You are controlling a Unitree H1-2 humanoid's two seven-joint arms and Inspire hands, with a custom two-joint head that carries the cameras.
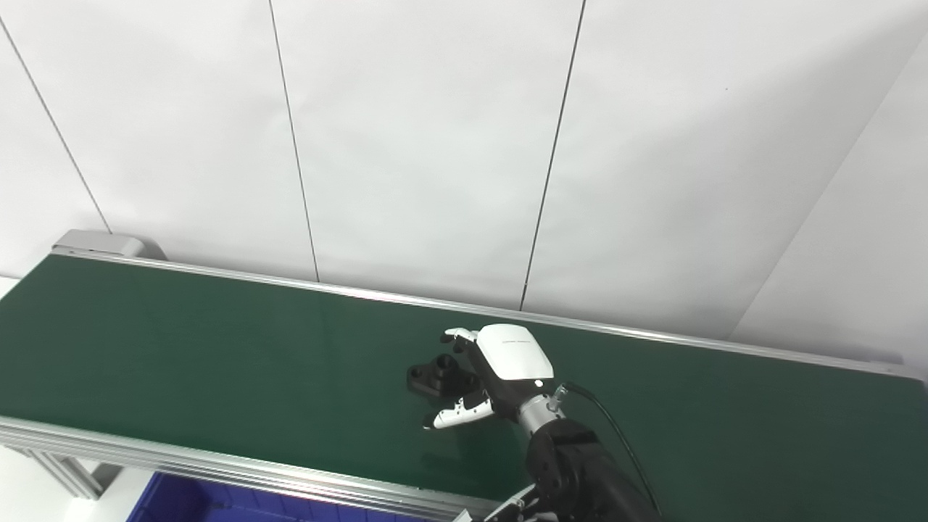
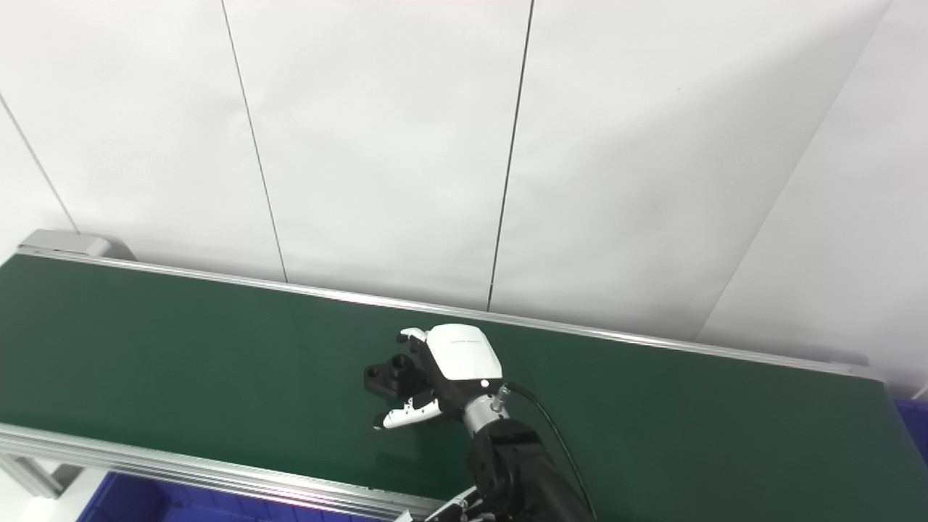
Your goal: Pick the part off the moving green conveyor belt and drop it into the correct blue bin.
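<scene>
A black part [image 1: 433,375] with round holes lies on the green conveyor belt [image 1: 181,355], near the middle. My right hand [image 1: 491,373], white-backed, reaches in from the bottom and lies over the belt just right of the part. Its fingers [image 1: 457,336] curl past the part's far side and its thumb [image 1: 453,417] stretches along the near side, with a small gap to the part. The hand is open around the part, which rests on the belt. The part [image 2: 391,373] and the hand [image 2: 453,362] also show in the right eye view. My left hand is out of view.
A blue bin [image 1: 203,500] sits below the belt's near rail at bottom left. A sliver of another blue bin [image 2: 917,424] shows past the belt's right end. Silver rails [image 1: 217,464] edge the belt, and a white panelled wall stands behind it.
</scene>
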